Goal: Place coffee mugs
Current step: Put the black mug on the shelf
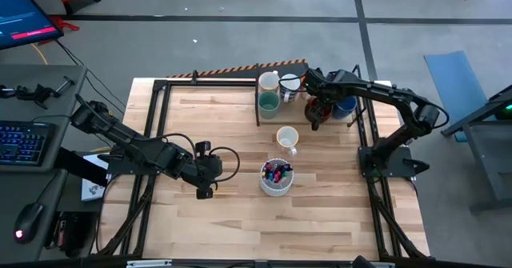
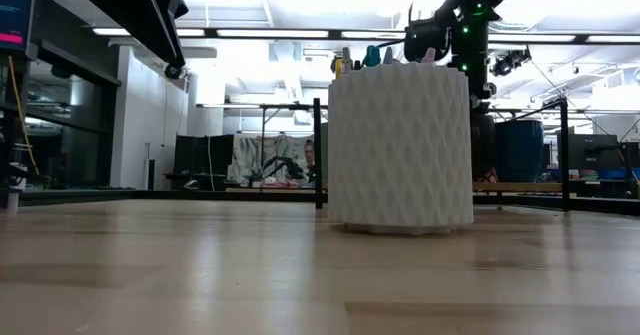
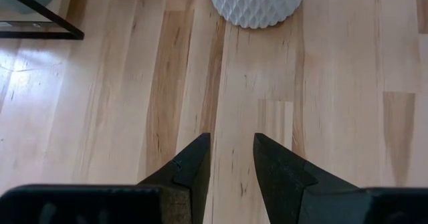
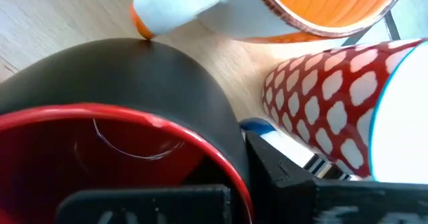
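My right gripper (image 1: 317, 114) reaches over the table's far right part and is shut on a mug that is black outside and dark red inside (image 4: 114, 137). Beside it stand a red-and-white patterned mug (image 4: 321, 97), an orange-lined mug (image 4: 328, 10) and a blue mug (image 1: 346, 106). A cream mug (image 1: 270, 82), a teal mug (image 1: 268, 102) and a white mug (image 1: 290, 84) stand in a black frame at the far edge. A pale yellow mug (image 1: 287, 138) rests on its base mid-table. My left gripper (image 3: 231, 138) is open over bare wood, left of the pen cup. My right gripper has the dark red mug by its rim (image 4: 231, 157). One finger (image 4: 281, 170) lies against the outside of the wall, and the other seems to be inside the mug. It comes from above. Whether the mug's base is on the table, I cannot tell.
A white textured cup with coloured pens (image 1: 276, 177) stands near the table's middle and fills the low view's centre (image 2: 400, 145). The black frame (image 1: 260, 108) runs along the far edge. Bare wood lies across the near half and the left side.
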You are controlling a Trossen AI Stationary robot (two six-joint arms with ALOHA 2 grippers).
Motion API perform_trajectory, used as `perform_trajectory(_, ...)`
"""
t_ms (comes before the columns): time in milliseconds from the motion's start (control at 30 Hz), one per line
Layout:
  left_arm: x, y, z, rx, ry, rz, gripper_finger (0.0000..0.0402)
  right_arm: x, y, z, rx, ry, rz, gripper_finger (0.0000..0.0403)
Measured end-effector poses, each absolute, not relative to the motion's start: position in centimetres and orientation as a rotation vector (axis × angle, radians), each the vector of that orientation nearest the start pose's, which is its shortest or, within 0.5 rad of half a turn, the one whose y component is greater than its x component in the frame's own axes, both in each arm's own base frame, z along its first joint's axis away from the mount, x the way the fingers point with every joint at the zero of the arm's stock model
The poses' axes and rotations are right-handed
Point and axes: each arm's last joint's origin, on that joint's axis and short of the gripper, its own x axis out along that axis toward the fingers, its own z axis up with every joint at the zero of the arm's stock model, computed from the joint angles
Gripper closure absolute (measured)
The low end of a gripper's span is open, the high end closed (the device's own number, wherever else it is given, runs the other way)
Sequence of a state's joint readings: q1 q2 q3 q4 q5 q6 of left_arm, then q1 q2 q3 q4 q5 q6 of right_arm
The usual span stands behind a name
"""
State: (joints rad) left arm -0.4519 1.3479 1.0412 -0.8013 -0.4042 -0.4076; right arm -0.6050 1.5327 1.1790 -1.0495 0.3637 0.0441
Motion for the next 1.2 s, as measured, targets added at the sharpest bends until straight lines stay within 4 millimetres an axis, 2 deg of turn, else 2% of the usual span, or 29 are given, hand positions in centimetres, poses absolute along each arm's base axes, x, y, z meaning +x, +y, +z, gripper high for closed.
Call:
perform_trajectory(933,23.5,-10.1,26.0,0.078,0.986,0.165,0.0298,21.9,-17.2,24.6,0.205,1.416,-0.804,0.0402)
perform_trajectory(1200,23.5,-10.1,26.0,0.078,0.986,0.165,0.0298,21.4,-17.8,24.6,0.238,1.406,-0.820,0.0353)
